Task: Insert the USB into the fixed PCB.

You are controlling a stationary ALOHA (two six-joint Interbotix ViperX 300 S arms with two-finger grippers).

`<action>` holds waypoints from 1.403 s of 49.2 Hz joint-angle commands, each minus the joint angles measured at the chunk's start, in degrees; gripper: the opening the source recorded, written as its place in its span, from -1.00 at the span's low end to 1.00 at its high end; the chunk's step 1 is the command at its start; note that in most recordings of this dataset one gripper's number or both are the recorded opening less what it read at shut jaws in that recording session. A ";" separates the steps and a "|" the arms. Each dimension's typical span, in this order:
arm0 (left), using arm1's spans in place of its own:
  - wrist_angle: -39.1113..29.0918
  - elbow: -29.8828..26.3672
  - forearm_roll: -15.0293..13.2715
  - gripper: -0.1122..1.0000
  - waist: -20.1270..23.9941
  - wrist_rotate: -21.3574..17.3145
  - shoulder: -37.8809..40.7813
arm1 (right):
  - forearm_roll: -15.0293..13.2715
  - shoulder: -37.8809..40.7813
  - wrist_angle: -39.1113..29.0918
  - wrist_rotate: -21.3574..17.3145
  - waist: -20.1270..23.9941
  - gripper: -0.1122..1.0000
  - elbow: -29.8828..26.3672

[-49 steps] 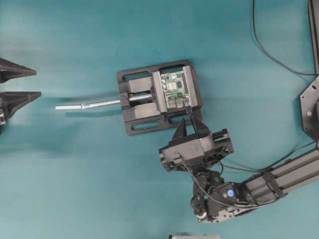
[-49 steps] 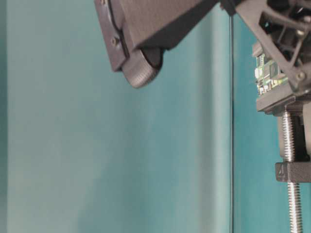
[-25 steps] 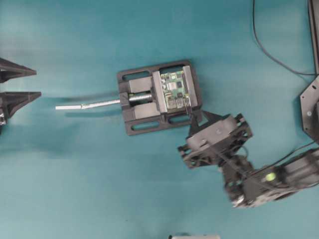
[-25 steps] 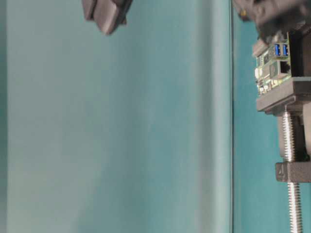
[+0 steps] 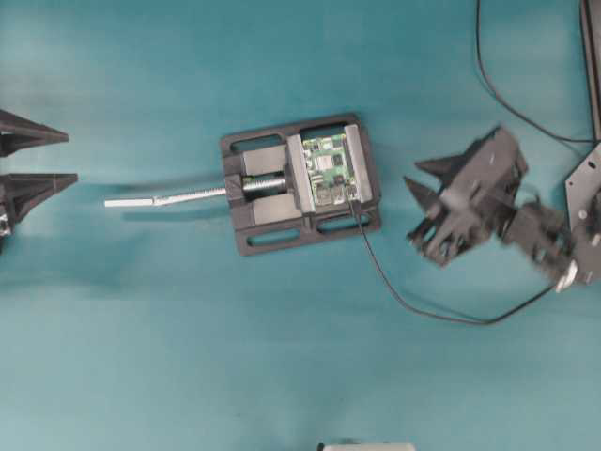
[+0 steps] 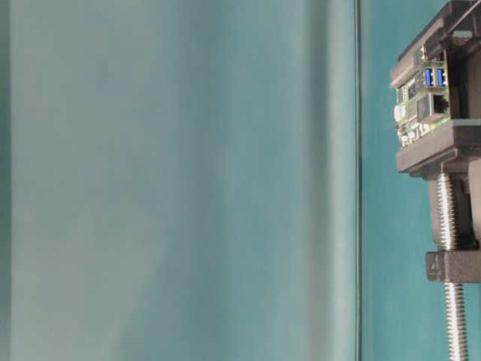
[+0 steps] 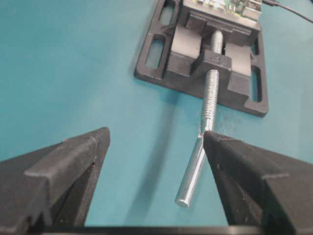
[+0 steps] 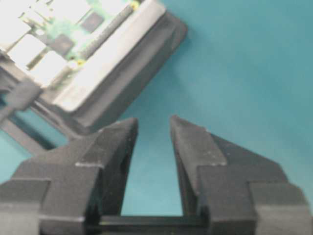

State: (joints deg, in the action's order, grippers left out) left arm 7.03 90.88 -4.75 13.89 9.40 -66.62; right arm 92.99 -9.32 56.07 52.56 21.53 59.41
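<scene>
USB (image 5: 353, 199) plugged in at board (image 5: 330, 168) edge, your R hand (image 5: 420, 200) empty.
Board sits clamped in the black vise (image 5: 300, 183) mid-counter (image 5: 188, 357); cable (image 5: 413, 303) loops from plug toward R arm. R hand is right of the vise, apart from it, fingers (image 8: 117, 142) slightly parted w/ nothing between. L hand (image 7: 155, 147) is spread wide at far left, facing the vise screw (image 5: 178, 197).

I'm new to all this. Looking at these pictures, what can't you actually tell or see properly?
- Whether the USB is fully seated in the fixed PCB: too small overhead, blurred in the right wrist view.
- The right tool: motion-blurred overhead.
- The left tool: cut off by the overhead view's left edge.
- The vise: cut off by the table-level view's right edge.
</scene>
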 commanded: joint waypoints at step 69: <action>0.26 -0.70 0.26 0.87 0.00 0.53 0.44 | -49.66 -54.32 -40.87 -10.11 -23.82 -0.69 27.42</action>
State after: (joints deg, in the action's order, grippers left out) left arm 7.03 90.97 -4.75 13.89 9.40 -66.62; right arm 43.95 -63.98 16.61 42.98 -2.20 87.54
